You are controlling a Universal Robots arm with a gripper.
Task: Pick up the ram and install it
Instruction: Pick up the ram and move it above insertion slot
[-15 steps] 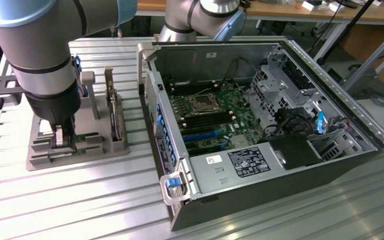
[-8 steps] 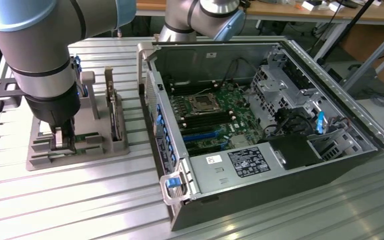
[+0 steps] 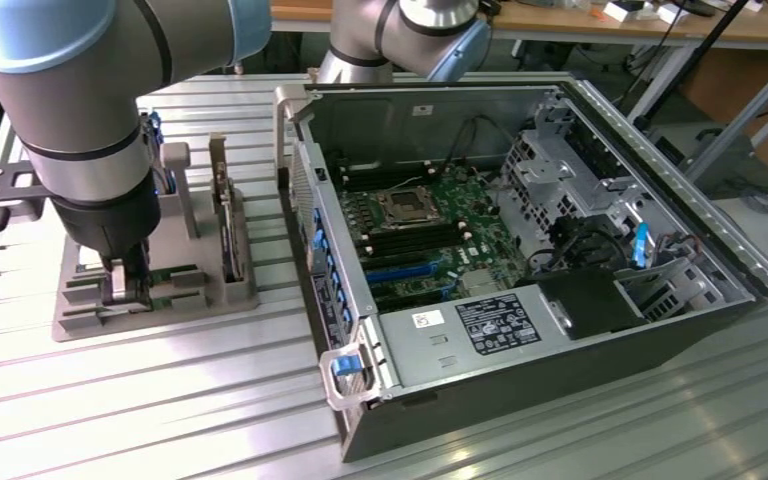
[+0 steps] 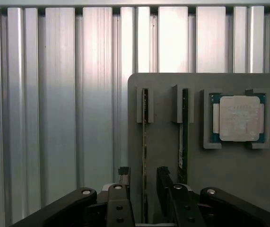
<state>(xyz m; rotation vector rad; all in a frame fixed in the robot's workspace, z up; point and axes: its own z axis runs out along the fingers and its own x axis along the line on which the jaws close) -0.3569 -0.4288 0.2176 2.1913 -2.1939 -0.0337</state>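
The end effector (image 3: 124, 285) hangs low over the grey holder (image 3: 211, 300) on the slatted tabletop (image 3: 157, 400), to the exterior view's left of the open computer case (image 3: 544, 330); its jaws stand part open, the fingers (image 4: 124, 176) either side of the ram (image 4: 144, 137); the ram stands on edge in a holder slot, unclamped; a second stick (image 4: 184, 132) and a processor (image 4: 239, 118) sit beside it.
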